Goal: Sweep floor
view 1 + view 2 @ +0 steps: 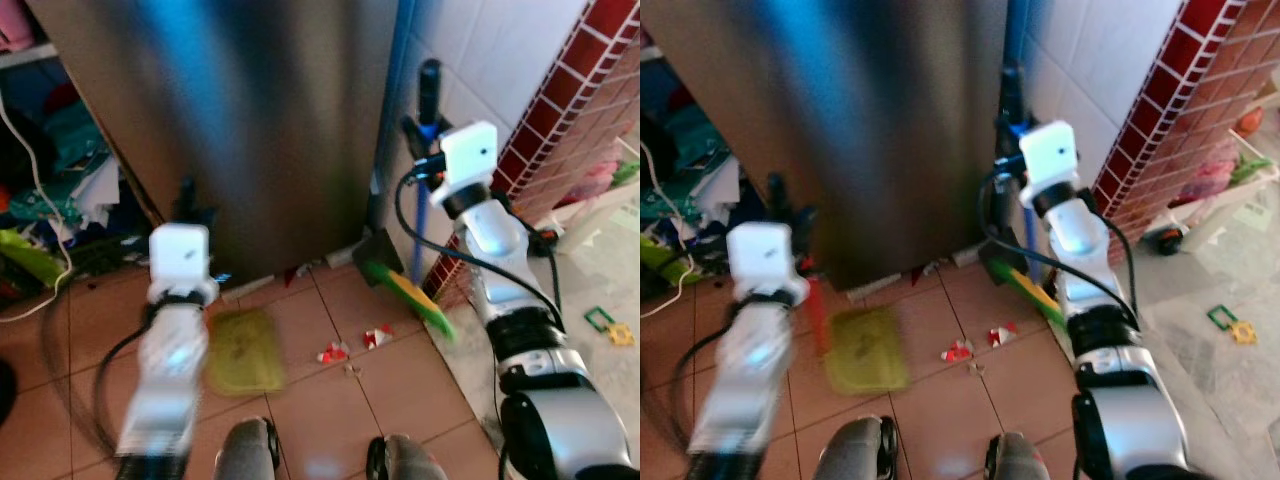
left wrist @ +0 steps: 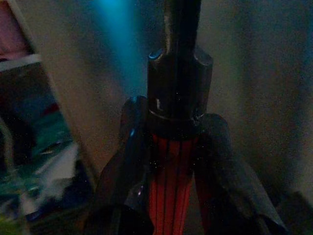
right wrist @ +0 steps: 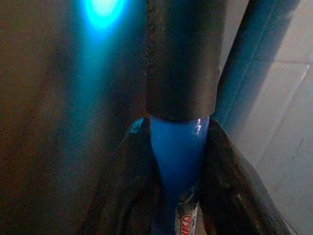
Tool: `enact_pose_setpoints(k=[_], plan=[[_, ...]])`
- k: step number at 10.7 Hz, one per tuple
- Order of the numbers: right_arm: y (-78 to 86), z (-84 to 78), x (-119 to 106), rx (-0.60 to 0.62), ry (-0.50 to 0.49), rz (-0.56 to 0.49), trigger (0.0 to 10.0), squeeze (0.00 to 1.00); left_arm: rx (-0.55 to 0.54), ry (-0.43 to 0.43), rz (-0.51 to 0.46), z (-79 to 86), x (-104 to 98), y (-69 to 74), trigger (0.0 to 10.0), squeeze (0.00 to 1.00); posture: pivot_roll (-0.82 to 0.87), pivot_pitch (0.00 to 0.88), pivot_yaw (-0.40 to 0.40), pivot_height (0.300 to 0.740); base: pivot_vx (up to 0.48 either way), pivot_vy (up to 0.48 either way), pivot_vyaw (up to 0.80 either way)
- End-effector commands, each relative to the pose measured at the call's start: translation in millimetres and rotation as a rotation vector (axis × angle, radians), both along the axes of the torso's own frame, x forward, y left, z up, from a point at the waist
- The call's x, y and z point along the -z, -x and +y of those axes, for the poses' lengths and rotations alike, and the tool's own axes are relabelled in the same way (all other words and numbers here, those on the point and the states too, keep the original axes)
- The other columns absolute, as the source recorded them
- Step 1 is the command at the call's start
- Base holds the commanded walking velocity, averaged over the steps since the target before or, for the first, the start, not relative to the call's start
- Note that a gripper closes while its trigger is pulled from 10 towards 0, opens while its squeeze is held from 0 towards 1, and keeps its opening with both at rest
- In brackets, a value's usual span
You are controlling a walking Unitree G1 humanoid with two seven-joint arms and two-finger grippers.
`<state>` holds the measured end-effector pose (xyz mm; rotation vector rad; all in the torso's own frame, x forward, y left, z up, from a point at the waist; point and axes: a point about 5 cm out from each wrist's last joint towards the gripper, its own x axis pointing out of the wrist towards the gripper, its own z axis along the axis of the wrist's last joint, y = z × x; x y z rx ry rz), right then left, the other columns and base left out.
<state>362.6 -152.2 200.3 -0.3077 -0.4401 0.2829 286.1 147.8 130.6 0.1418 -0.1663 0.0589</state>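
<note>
The right gripper (image 1: 428, 135) was clamped on the upright blue broom (image 1: 424, 215), whose green bristles (image 1: 408, 295) lay just right of the red scraps (image 1: 352, 346), while the left gripper (image 1: 188, 205) apparently gripped the dustpan (image 1: 243, 350) handle, its pan left of them.

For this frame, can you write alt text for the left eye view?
The right pincer grips a blue broom handle beside a steel fridge, its green brush near red scraps on brown tiles. The left pincer holds a yellow-green dustpan.
</note>
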Motion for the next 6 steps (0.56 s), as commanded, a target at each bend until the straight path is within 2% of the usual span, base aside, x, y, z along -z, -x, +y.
enact_pose_setpoints(k=[1, 4, 6], plan=[[0.4, -8.9, 0, 0.043, 0.023, -0.010, 10.0, 0.00, 0.008, 0.026, -0.046, -6.3, -2, -8.6, 10.0, 0.00, -0.02, 0.098, 0.024, 0.740, 0.000, 0.000, 0.00], [6.1, -37.7, 17, 0.170, 0.031, 0.034, 10.0, 0.00, -0.010, 0.064, 0.032, -12.2, 23, -27.1, 10.0, 0.00, -0.08, 0.120, 0.028, 0.740, 0.000, 0.000, 0.00], [10.5, -46.8, 27, 0.234, 0.056, 0.051, 10.0, 0.00, -0.030, 0.068, 0.045, -11.9, 34, -31.5, 10.0, 0.00, -0.10, 0.127, 0.030, 0.740, 0.000, 0.000, 0.00]])
